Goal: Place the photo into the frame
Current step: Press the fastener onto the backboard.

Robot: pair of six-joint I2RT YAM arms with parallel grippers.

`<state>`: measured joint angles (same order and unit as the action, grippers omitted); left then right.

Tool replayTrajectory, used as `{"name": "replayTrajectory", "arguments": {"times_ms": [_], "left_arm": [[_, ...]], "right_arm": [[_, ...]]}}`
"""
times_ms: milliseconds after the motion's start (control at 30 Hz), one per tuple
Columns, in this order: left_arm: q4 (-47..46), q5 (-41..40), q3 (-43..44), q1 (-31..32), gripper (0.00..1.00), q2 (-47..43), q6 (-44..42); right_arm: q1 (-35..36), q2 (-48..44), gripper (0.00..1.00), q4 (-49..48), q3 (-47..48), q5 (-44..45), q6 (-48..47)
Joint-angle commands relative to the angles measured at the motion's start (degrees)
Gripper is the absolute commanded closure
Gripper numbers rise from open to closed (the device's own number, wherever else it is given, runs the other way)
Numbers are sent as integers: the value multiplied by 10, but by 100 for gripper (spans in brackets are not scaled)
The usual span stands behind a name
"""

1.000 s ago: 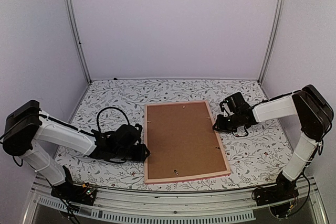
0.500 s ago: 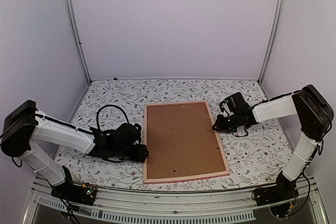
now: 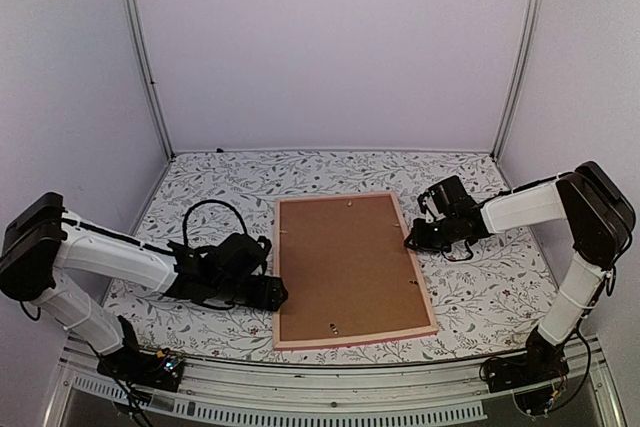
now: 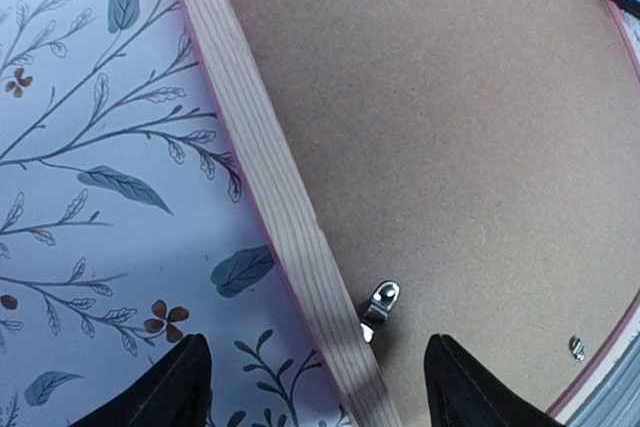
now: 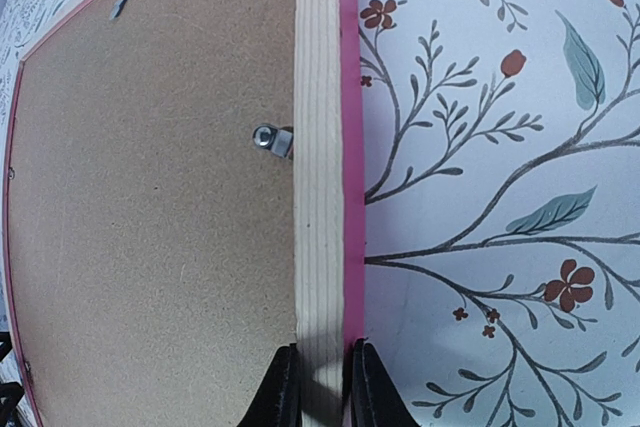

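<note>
The frame [image 3: 352, 198] lies face down in the middle of the table, its pink border round a plain brown backing board [image 3: 345, 265]. The photo is hidden. My right gripper [image 3: 412, 240] is shut on the frame's right rail [image 5: 318, 177], one finger on each side of the pale wood. My left gripper [image 3: 274, 293] is open at the frame's left rail [image 4: 270, 197], one fingertip [image 4: 180, 387] over the cloth and the other over the board. A small metal turn clip [image 4: 378, 309] lies between them.
A flowered cloth [image 3: 490, 297] covers the table. Another metal clip [image 5: 270, 139] sits on the board by the right rail. Grey walls and metal posts close the back and sides. A metal rail runs along the near edge [image 3: 330, 392].
My left gripper has slid a little right and toward the near end of the frame's left rail. The right arm and the frame have not moved.
</note>
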<state>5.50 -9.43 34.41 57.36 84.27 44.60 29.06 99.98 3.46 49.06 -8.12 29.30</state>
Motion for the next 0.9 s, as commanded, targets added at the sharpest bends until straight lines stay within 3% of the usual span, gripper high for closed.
{"name": "replayTrajectory", "arguments": {"times_ms": [0, 400, 867], "left_arm": [[5, 7, 16, -1, 25, 25, -15], [28, -26, 31, -1, 39, 52, -23], [38, -46, 36, -1, 50, 62, -32]], "right_arm": [[1, 10, 91, 45, -19, -18, 0], [1, 13, 91, 41, -20, -22, -2], [1, 18, 91, 36, -21, -26, -4]]}}
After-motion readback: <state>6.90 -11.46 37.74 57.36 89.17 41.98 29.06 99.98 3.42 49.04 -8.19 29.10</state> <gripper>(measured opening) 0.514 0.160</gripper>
